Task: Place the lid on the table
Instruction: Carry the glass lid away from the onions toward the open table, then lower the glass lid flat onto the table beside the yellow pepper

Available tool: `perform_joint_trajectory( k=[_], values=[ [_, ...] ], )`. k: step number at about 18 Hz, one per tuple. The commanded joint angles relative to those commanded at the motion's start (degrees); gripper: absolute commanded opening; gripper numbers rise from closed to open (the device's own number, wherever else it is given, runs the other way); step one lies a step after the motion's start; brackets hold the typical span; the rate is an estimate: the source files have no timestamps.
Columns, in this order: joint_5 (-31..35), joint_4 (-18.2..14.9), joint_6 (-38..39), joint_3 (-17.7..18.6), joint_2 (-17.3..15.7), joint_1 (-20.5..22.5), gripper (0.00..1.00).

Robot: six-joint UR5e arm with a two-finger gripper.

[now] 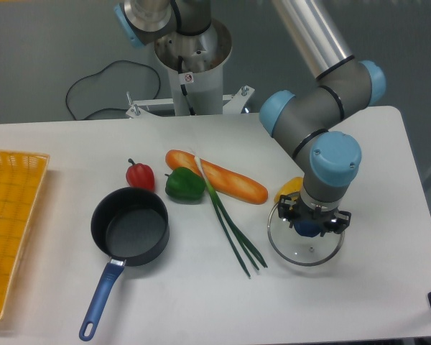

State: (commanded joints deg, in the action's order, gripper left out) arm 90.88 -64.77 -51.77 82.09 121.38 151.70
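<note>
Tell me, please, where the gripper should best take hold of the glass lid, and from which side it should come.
Best at the small blue knob in the centre of the lid, coming straight down from above. The lid is wide, flat glass with a thin rim, so only the raised knob offers the fingers a grip. The gripper already sits over that knob; whether it is closed is unclear.

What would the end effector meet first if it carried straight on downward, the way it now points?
The end effector points down at the lid, whose blue knob sits between its fingers; the table lies just beneath, though any gap is unclear.
</note>
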Motion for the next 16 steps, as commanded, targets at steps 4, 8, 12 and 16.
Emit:
perform_joint_trajectory(
  k=[4, 8, 12, 16],
  values=[
    [0.1, -0.3, 0.4, -1.0, -0.2, -0.1, 0.55],
    [0.2, -0.4, 0.6, -1.6, -0.3, -0.3, 0.55],
    [-0.4, -0.4, 1.1, -3.0, 0.3, -0.3, 0.55],
    [-0.6, -0.4, 1.4, -4.6, 1.2, 0.1, 0.55]
  ],
)
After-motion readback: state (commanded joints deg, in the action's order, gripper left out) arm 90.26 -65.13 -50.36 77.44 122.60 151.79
